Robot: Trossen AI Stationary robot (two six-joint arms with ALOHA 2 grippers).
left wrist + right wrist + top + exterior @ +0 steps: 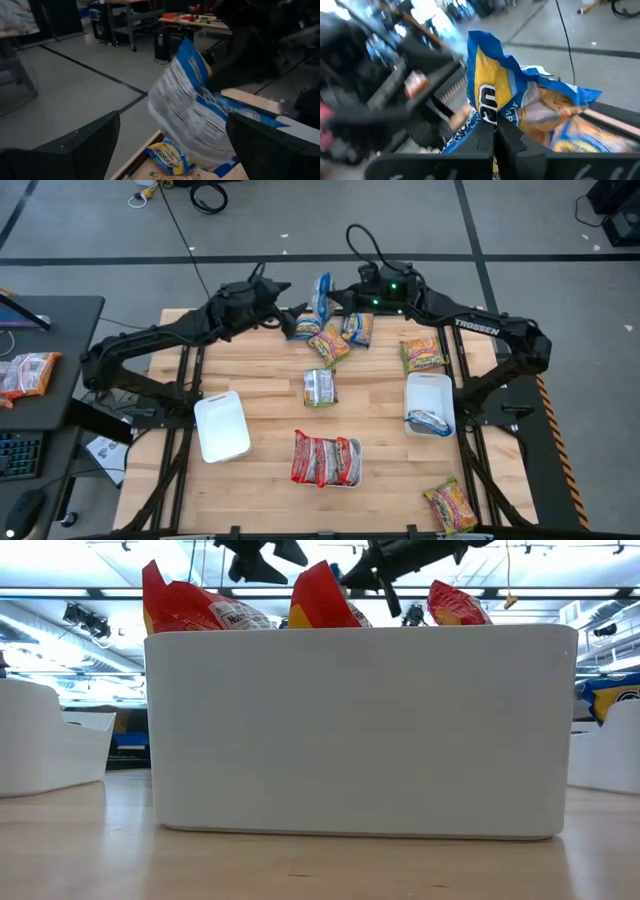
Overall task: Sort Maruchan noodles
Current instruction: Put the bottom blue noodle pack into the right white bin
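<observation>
Landmark: long white rectangular plastic tray [352, 477] near the table's front edge, holding red-and-silver crinkly ramen packets [324, 458]; their tops [182, 602] stand above its wall in the low view.

- Blue-and-yellow crinkly ramen packet [322, 298]: lifted upright above the far edge of the table, straight beyond the long tray. Pinched at its side edge by the right gripper [495, 131], fingers pressed together on the plastic.
- Left gripper [291, 313]: just beside that packet, fingers [85, 145] spread wide, not touching it as far as the blurred wrist view shows.
- Loose packets beyond the long tray: a second blue-and-yellow one [168, 156], yellow-orange-green ones [330, 345], one silver-backed [319, 387].
- Small white tray [222, 426], left of the long tray.
- Second small white tray [430, 395], right of it, with a blue packet [430, 421] inside.
- Yellow-orange-green packets farther right: [424, 355], [451, 505].
</observation>
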